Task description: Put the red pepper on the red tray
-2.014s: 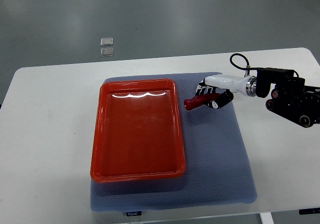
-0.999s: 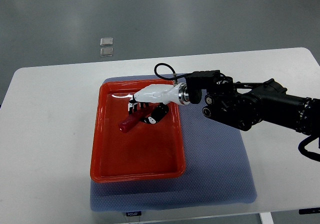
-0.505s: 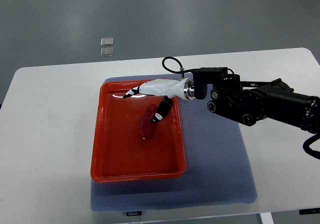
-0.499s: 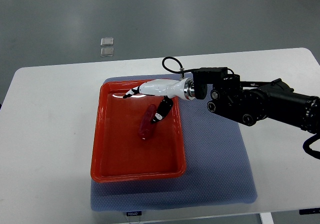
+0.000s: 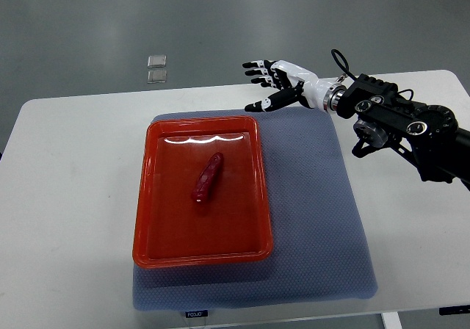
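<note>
Red pepper: lay inside the red tray, slightly above the tray's middle, long axis tilted with the upper end leaning right; nothing touched it.
Red tray: sat on the left part of the grey mat, long side running near to far; its raised rim ran unbroken on all four sides, with a strip of glare along the far inner edge.
Room inside tray: bare red floor lay open all around the pepper, most of it on the near side; the pepper stayed clear of every rim.
Grey mat: covered the middle of the table; the right half was bare, and a narrow band showed past the tray's near rim and far rim.
White table: wide bare strips lay left and right of the mat; the mat's near edge came close to the table's near edge.
Right hand: hung at the far edge of the table, beyond the mat's far right corner, close to the tray but well apart from the pepper; fingers spread wide and holding nothing, palm turned toward the left.
Right arm: black, came in from the right edge and crossed above the table's far right part, with a black cable looping at the wrist.
Left arm: did not show anywhere.
Floor: grey, beyond the table's far edge, with two small clear squares lying on it, one just nearer than the other.
</note>
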